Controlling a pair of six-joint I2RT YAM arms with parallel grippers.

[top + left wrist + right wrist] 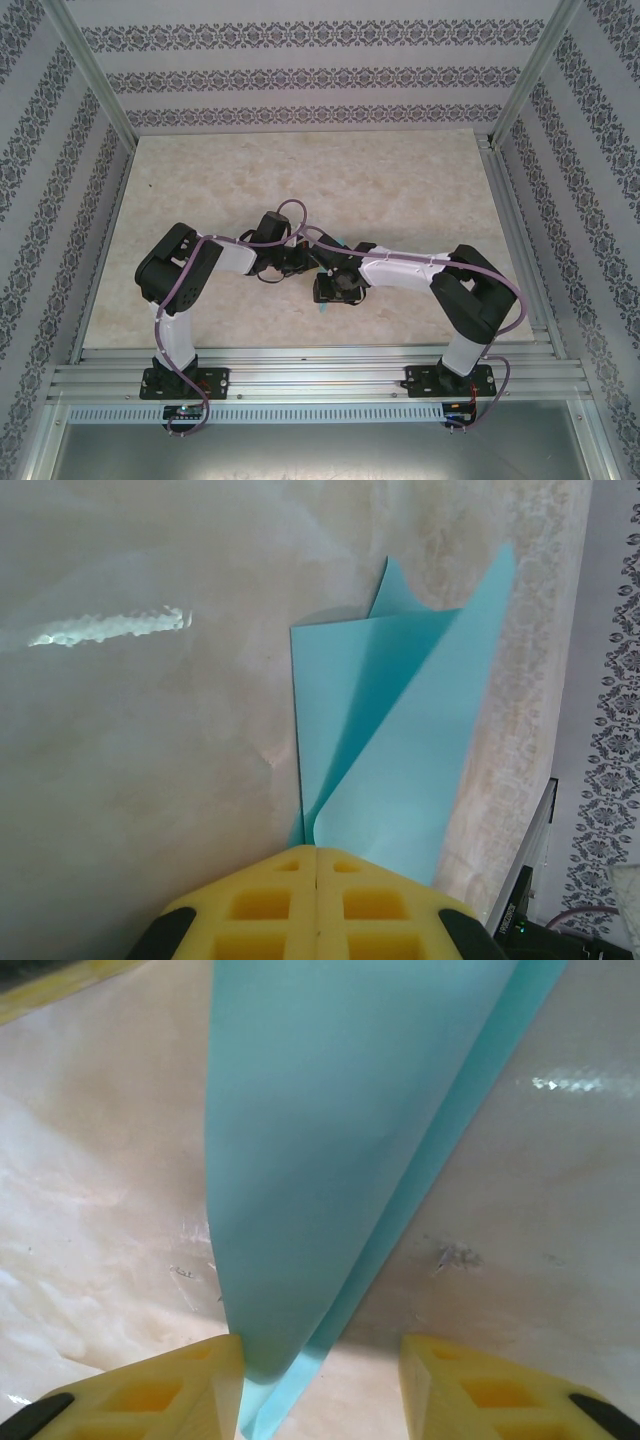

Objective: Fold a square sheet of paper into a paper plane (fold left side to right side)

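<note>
The thin turquoise-blue square sheet of paper point(390, 740) fans out just ahead of the left gripper point(317, 852), one flap lifted. The gripper's yellow fingers are pressed together at the sheet's near corner — pinching it or not, I cannot tell. The right gripper point(320, 1385) stands open — the sheet rises between its fingers, touching one.

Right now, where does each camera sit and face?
Top external: above and behind, looking down on the table, left arm and right arm.
Left wrist: on its arm, looks along the left gripper, shut on the blue paper.
Right wrist: on its arm, looks down past the open right gripper.
Both wrist views share the paper.
</note>
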